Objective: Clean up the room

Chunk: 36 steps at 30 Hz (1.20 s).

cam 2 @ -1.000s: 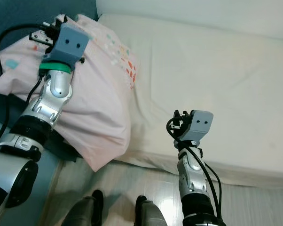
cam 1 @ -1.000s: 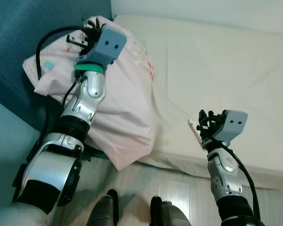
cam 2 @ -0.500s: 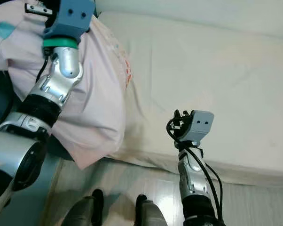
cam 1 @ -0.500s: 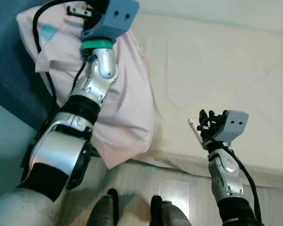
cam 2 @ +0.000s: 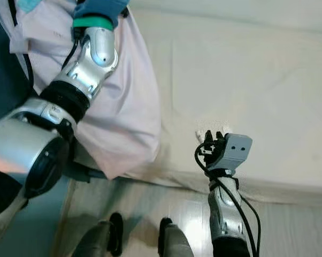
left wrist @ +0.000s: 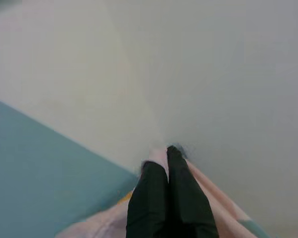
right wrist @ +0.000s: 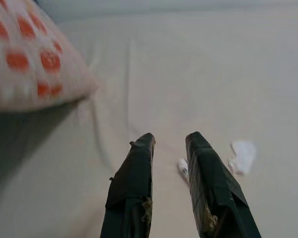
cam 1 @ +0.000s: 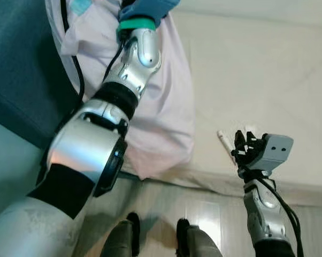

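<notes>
Left gripper [left wrist: 167,158]: upper left, fingers clamped on pink pillow [cam 1: 166,101]. Right gripper [right wrist: 170,144]: lower right, fingers apart above cream mattress [cam 1: 257,80].

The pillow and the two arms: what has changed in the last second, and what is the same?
The left tool, shut on the pink pillow, has raised it: the pillow hung low beside the bed and now hangs higher against the teal headboard. The right tool stays open and empty above the cream mattress, near small white scraps.
</notes>
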### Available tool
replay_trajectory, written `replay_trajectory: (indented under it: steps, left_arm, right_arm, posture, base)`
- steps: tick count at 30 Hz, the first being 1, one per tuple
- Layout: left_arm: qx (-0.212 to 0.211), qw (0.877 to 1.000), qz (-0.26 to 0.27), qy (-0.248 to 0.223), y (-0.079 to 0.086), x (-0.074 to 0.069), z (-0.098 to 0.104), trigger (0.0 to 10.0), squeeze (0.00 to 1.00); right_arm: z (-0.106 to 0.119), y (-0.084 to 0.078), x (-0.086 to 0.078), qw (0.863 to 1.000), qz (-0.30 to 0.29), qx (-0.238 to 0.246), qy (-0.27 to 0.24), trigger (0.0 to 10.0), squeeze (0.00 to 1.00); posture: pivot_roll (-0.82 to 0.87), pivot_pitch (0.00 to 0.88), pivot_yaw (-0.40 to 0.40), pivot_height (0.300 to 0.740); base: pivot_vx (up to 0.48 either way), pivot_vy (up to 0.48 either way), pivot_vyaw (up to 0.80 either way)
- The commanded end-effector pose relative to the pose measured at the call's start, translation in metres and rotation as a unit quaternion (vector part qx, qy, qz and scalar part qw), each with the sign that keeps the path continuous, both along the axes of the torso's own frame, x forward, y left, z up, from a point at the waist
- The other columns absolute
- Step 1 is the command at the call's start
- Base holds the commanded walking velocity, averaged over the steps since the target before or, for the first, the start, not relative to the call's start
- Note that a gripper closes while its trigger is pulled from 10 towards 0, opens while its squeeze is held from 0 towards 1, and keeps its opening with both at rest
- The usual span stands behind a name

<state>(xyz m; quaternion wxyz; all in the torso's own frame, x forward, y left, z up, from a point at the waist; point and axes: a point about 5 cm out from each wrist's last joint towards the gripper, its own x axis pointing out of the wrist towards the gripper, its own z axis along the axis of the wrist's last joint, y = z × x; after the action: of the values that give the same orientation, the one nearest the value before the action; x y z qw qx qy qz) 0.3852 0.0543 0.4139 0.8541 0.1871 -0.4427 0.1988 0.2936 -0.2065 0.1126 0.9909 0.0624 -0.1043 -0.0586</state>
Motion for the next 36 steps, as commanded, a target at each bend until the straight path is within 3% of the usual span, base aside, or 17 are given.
replay_trajectory:
  steps: [1,6,9,11,12,13,14,15,16,17,18,19,20,21,24,35,36]
  left_arm:
    - [-0.022,0.995,0.003,-0.093,0.002,-0.019,0.039,0.0,0.00]
    - [-0.047,0.989,0.060,-0.131,0.027,-0.022,0.052,0.0,0.00]
    - [-0.018,0.992,0.084,-0.091,0.033,-0.008,0.020,0.0,0.00]
    - [0.047,0.997,0.061,0.021,0.020,0.011,-0.038,0.0,0.00]
    - [0.047,0.997,0.061,0.021,0.020,0.011,-0.038,0.0,0.00]
    - [0.083,0.992,0.040,0.087,0.012,0.018,-0.077,0.0,0.00]
    - [0.173,0.960,-0.008,0.221,-0.004,0.022,-0.144,0.0,0.00]
    - [0.173,0.960,-0.008,0.221,-0.004,0.022,-0.144,0.0,0.00]
    - [0.218,0.933,-0.031,0.284,-0.010,0.021,-0.172,0.0,0.00]
    - [0.250,0.898,-0.056,0.358,-0.011,0.016,-0.209,3.7,0.00]
    - [0.265,0.873,-0.073,0.403,-0.010,0.012,-0.233,3.7,0.00]
    - [0.265,0.873,-0.073,0.403,-0.010,0.012,-0.233,3.7,0.00]
    - [0.262,0.860,-0.080,0.430,-0.005,0.007,-0.251,10.0,0.00]
    - [0.250,0.853,-0.080,0.451,0.001,0.004,-0.263,10.0,0.00]
    - [0.238,0.850,-0.073,0.465,0.008,0.004,-0.269,10.0,0.00]
    - [0.156,0.924,0.016,0.349,0.032,0.017,-0.220,10.0,0.00]
    - [0.138,0.928,0.029,0.345,0.038,0.018,-0.217,10.0,1.00]
  right_arm:
    - [-0.007,-0.004,-0.007,1.000,-0.010,0.001,0.017,10.0,0.00]
    - [-0.008,-0.005,-0.012,1.000,-0.016,0.001,0.019,10.0,0.00]
    - [-0.010,-0.003,-0.012,1.000,-0.016,0.004,0.021,10.0,0.00]
    - [-0.010,0.000,-0.012,1.000,-0.014,0.008,0.024,10.0,0.00]
    - [-0.010,0.000,-0.012,1.000,-0.014,0.008,0.024,10.0,0.00]
    - [-0.011,0.002,-0.012,1.000,-0.012,0.010,0.025,10.0,0.00]
    - [-0.013,0.004,-0.013,0.999,-0.009,0.012,0.030,10.0,0.00]
    - [-0.013,0.004,-0.013,0.999,-0.009,0.012,0.030,10.0,0.00]
    - [-0.014,0.005,-0.013,0.999,-0.008,0.013,0.032,10.0,0.00]
    - [-0.015,0.006,-0.015,0.999,-0.007,0.014,0.034,10.0,0.00]
    - [-0.016,0.007,-0.016,0.999,-0.006,0.015,0.036,10.0,0.00]
    - [-0.016,0.007,-0.016,0.999,-0.006,0.015,0.036,10.0,0.00]
    - [-0.017,0.007,-0.016,0.999,-0.005,0.015,0.039,10.0,0.00]
    - [-0.018,0.007,-0.016,0.999,-0.003,0.016,0.043,10.0,0.00]
    - [-0.019,0.008,-0.015,0.999,0.001,0.016,0.046,10.0,0.00]
    - [-0.012,0.014,-0.002,0.999,0.016,0.018,0.037,10.0,0.00]
    - [-0.012,0.014,-0.002,0.999,0.016,0.018,0.037,10.0,0.00]
  posture:
    - [-0.18,0.291,0.102,0.740]
    - [-0.19,0.300,0.110,0.740]
    - [-0.17,0.299,0.115,0.740]
    - [-0.16,0.303,0.115,0.740]
    - [-0.16,0.303,0.115,0.740]
    - [-0.15,0.307,0.114,0.740]
    - [-0.14,0.310,0.118,0.740]
    - [-0.14,0.310,0.118,0.740]
    - [-0.14,0.310,0.118,0.740]
    - [-0.13,0.316,0.117,0.740]
    - [-0.13,0.316,0.117,0.740]
    - [-0.13,0.316,0.117,0.740]
    - [-0.11,0.317,0.110,0.740]
    - [-0.10,0.317,0.103,0.740]
    - [-0.09,0.308,0.097,0.740]
    - [-0.09,0.274,0.086,0.740]
    - [-0.09,0.268,0.086,0.740]
  base:
    - [0.000,0.000,0.00]
    - [0.000,0.000,0.00]
    - [0.000,0.000,0.00]
    - [0.000,0.000,0.00]
    - [0.000,0.000,0.00]
    - [0.000,0.000,0.00]
    - [0.000,0.000,0.00]
    - [0.000,0.000,0.00]
    - [0.000,0.000,0.00]
    - [0.000,0.000,0.00]
    - [0.000,0.000,0.00]
    - [0.000,0.000,0.00]
    - [0.000,0.000,0.00]
    - [0.000,0.000,0.00]
    - [0.000,0.000,0.00]
    - [0.000,0.000,0.00]
    - [0.000,0.000,0.00]
